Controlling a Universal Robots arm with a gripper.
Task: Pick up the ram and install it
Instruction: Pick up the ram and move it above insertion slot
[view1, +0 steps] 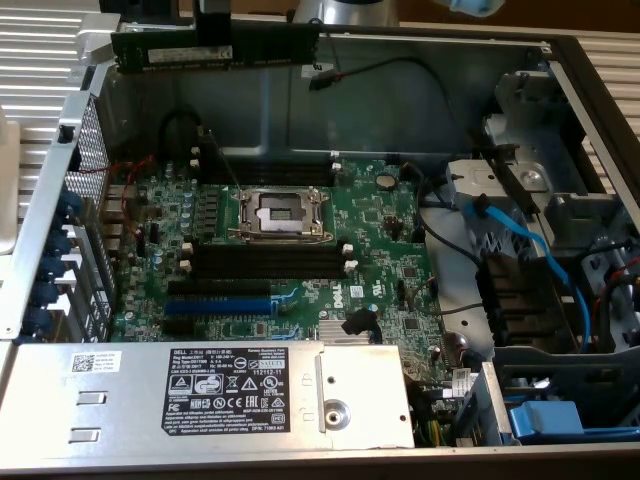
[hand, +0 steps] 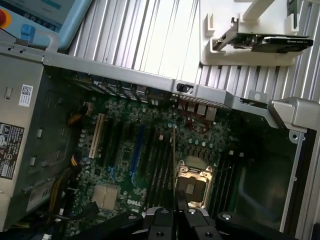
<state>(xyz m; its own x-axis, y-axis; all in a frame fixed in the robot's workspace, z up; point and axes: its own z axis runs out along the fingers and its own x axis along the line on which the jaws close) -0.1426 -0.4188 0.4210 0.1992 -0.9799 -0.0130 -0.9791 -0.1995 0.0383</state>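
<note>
- Gripper (view1: 213, 38): positioned at the top of the exterior view, over the far wall of the computer case (view1: 60, 200).
- Fingers (hand: 189, 216): set narrow and closed on the ram (view1: 215, 46), gripping it near mid-length.
- Ram position, exterior view: held level with its long edge horizontal, label strip and chips facing the camera. It hangs raised above the motherboard (view1: 380, 230), well apart from it, and touches no slot.
- Ram position, wrist view: seen edge-on as a thin line running out from between the fingers, parallel to the slots below and passing just beside the CPU socket (hand: 192, 182).
- Motherboard layout, exterior view: the CPU socket sits at centre with its metal frame closed. Long black slots (view1: 270, 262) with white end clips lie on the near side of the socket, and a second pair lies on the far side.
- Blue slot (view1: 218, 305): located nearer the camera than the black slots, beside the power supply (view1: 200, 385).
- Blue cable (view1: 530, 250): routed across the drive bay at the exterior view's right.
- Case support: the case rests on a ribbed metal worktop (hand: 150, 35), which also carries a white tray (hand: 220, 55) holding an expansion card (hand: 270, 42).
</note>
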